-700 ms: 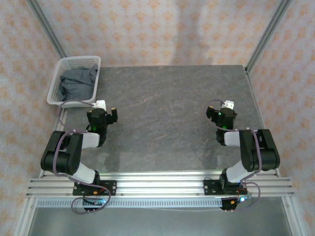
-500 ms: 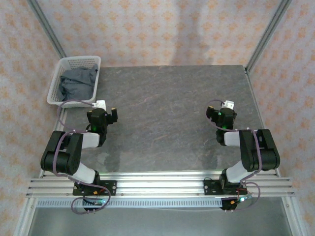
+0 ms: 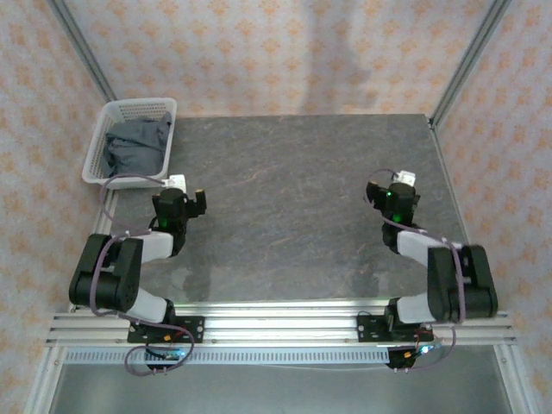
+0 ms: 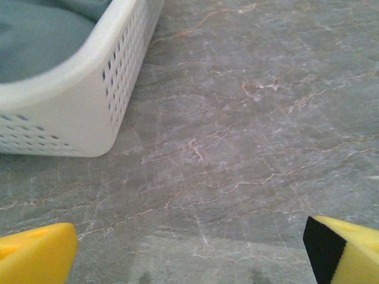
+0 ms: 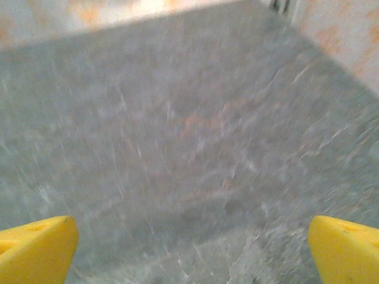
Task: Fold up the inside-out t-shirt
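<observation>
**A:** Where is the inside-out t-shirt (image 3: 136, 145) logged?

**B:** It is logged bunched up inside the white basket (image 3: 95, 168), at the far left corner of the table (image 3: 293, 172). It is not spread out. No tag can be made out.

**A:** How is it placed relative to the fingers?

**B:** The left gripper (image 3: 185, 191) is noted just on the near side of the basket, apart from it. Its jaws are spread wide and nothing is held. In the left wrist view, the grey cloth (image 4: 41, 35) is seen over the basket rim (image 4: 71, 118) at upper left. The yellow fingers (image 4: 35, 254) are seen at the bottom corners, with bare stone between them and the basket.

**A:** And the right side?

**B:** The right gripper (image 3: 395, 185) is noted near the table's right edge, well apart from the basket and shirt. Its fingers (image 5: 35, 248) are held wide apart with only table between them. That view is blurred.
</observation>
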`<state>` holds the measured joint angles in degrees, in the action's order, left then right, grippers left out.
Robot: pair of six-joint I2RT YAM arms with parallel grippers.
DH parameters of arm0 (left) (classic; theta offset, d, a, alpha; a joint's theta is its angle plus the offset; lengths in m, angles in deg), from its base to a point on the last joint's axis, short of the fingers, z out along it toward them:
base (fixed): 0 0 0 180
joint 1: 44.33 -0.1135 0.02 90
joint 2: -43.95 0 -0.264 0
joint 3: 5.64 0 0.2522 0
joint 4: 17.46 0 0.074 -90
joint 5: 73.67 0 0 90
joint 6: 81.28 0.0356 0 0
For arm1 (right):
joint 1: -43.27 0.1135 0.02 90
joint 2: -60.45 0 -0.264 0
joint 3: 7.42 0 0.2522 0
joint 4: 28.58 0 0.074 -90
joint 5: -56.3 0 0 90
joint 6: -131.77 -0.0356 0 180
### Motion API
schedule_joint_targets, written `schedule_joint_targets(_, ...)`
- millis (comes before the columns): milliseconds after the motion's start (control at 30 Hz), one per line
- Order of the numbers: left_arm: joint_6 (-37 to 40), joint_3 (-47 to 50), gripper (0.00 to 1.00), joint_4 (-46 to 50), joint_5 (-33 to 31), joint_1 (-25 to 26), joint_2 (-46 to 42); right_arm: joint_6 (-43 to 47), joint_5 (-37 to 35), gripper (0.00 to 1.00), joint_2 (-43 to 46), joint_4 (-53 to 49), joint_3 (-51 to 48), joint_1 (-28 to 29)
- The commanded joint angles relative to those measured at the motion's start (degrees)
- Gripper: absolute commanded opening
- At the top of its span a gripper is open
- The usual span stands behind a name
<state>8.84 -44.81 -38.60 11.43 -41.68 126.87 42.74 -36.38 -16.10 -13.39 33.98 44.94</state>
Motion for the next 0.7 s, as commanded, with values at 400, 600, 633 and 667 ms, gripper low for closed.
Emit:
schedule_joint_targets(400, -20.8, -36.6, 0.93, 61.3, -3.5, -6.7, -16.6, -29.7, 15.6, 1.00, 16.9, -66.8, 36.3, 20.3)
schedule_joint_targets(600, -26.0, -66.6, 0.87, 76.7, 2.3, -16.3, 12.3, -32.8, 16.4, 1.00, 9.2, -72.9, 46.6, 25.3)
schedule_joint_targets(633, -28.0, -70.8, 0.86, 78.3, 3.8, -17.7, 16.3, -33.0, 16.6, 1.00, 8.0, -73.5, 48.0, 25.7)
schedule_joint_targets(667, -29.7, -75.4, 0.85, 79.9, 5.6, -18.9, 20.8, -33.0, 16.8, 1.00, 6.7, -74.2, 49.3, 26.1)
